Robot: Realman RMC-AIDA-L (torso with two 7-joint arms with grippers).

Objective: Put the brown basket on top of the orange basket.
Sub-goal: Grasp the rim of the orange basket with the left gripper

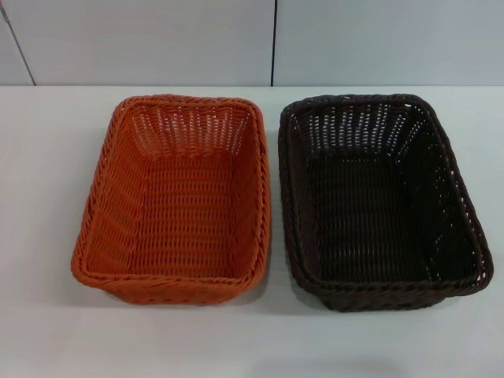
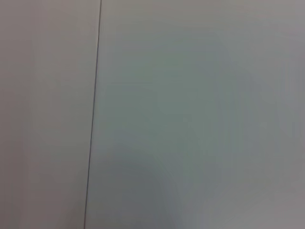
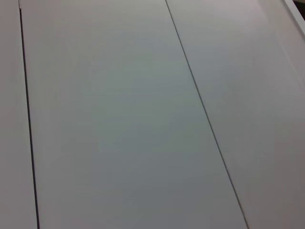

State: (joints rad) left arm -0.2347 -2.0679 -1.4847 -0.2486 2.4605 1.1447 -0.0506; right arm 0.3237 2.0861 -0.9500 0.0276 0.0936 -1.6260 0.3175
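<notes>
The orange basket point(image 1: 177, 201) sits on the white table point(image 1: 47, 157), left of centre in the head view. The brown basket point(image 1: 378, 201) sits right beside it on the right, upright, with a narrow gap between their rims. Both are empty. Neither gripper shows in the head view. The left wrist view and the right wrist view show only pale panels with thin dark seams, no fingers and no basket.
A pale panelled wall point(image 1: 157, 39) with a dark vertical seam point(image 1: 273, 43) stands behind the table's far edge. White table surface lies in front of the baskets and to their left.
</notes>
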